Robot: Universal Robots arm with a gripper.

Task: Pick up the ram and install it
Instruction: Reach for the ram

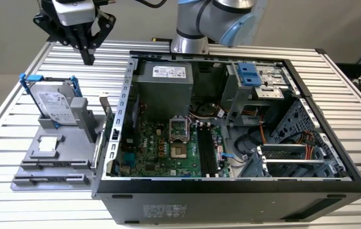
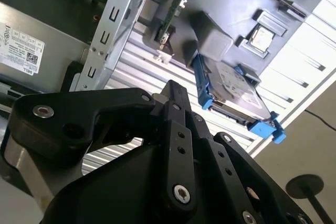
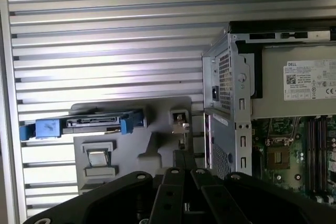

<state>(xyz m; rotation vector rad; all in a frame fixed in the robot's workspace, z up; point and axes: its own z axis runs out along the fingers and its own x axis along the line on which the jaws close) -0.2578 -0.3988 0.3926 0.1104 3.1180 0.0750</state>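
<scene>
The ram [image 1: 106, 116] is the thin dark sticks held lengthwise in clips at the front of the grey holder [image 1: 72, 164]. It shows at the top right of the second wrist view [image 2: 174, 4]. My gripper [image 1: 88, 59] hangs above the table behind the holder, at the exterior view's upper left, well above the ram and apart from it. Its black fingers [image 3: 182, 157] are shut together with nothing between them. The long black memory slots [image 1: 207, 153] lie on the motherboard.
A silver hard drive [image 1: 56, 108] in a blue bracket stands upright in the holder, and a small square chip [image 1: 49, 143] lies in front of it. The open computer case [image 1: 231, 188] fills the middle of the slatted metal table [image 1: 34, 200]. The arm's base [image 1: 190, 44] stands behind the case.
</scene>
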